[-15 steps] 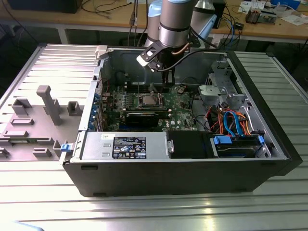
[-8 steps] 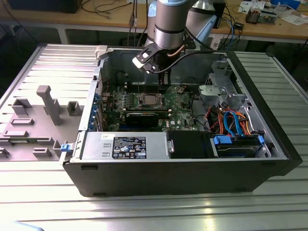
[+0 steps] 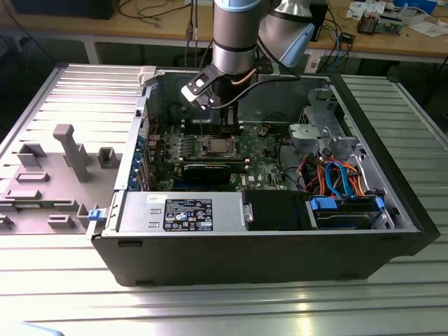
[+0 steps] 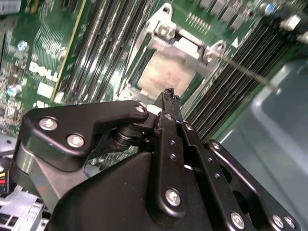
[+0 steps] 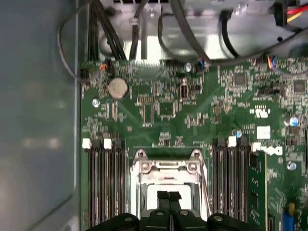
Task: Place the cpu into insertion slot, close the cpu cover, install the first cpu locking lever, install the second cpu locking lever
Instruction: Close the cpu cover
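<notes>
My end effector is closed, its fingertips pressed together with nothing between them. It hangs over the edge of the cpu, and I cannot tell whether it touches. The cpu lies flat in the slot on the green board. The cover lies down around it, its window framing the metal top. A thin lever sticks out from the cover's corner across the memory slots. In the exterior view my arm reaches down into the open case, which lies on the ribbed desk.
</notes>
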### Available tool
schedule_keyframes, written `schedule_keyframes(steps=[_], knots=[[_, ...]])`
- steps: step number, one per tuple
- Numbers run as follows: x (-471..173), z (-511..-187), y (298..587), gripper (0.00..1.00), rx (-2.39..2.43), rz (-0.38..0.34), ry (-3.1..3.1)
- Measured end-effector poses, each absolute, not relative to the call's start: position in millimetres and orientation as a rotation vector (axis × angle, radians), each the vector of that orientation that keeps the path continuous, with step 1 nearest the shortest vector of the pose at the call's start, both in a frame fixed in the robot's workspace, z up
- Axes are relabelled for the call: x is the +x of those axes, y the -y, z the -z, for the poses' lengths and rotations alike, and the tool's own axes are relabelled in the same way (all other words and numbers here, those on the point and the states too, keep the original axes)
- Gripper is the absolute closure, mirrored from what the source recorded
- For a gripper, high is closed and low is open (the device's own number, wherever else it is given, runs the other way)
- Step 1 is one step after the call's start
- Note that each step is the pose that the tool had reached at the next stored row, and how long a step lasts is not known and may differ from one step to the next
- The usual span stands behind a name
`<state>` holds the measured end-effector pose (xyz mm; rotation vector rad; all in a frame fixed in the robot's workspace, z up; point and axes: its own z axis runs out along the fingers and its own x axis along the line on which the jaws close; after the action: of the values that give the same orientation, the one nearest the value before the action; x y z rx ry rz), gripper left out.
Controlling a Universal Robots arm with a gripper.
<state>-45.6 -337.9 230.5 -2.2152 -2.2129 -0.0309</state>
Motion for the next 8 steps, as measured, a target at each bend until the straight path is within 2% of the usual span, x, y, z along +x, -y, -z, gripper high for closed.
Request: schedule_keyframes(steps=[8], knots=[[-71,-220,338,0.89,-2.211,0.031,2.217]])
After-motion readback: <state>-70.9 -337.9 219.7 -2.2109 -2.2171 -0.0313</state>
